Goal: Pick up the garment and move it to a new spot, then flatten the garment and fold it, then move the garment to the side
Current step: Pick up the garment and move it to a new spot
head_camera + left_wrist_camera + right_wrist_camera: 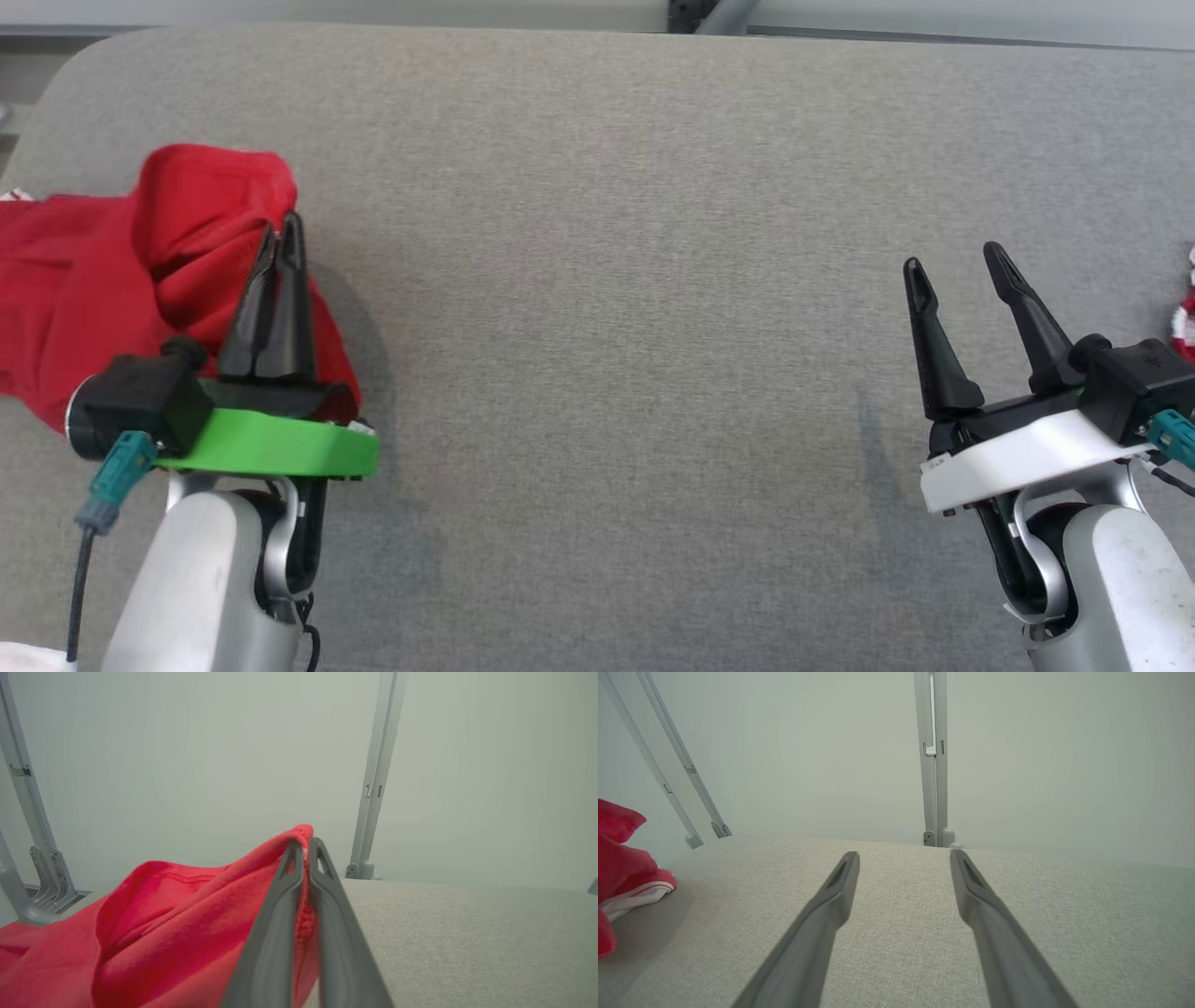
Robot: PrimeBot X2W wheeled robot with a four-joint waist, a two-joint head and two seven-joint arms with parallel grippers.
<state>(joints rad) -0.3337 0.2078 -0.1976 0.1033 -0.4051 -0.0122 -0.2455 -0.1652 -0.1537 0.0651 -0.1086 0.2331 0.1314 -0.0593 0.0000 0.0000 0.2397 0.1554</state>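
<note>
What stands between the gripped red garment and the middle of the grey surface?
Nothing visible. The left gripper is shut on the red garment; the grey surface runs unobstructed from it to the open right gripper.

I see the garment [84, 280], a red, fleecy piece, crumpled rather than flat. One fold is pinched between the closed fingers of my left pincer [285, 229], right at their tips, and it stands up as a rounded hump just ahead and to the left of them. From there the cloth falls away to the pincer's left in loose creases, with a little showing on its right side. In the wrist view the garment [163, 933] shows a stitched hem left of the pincer [303, 844], and its edge peeks just over the fingertips.
</note>
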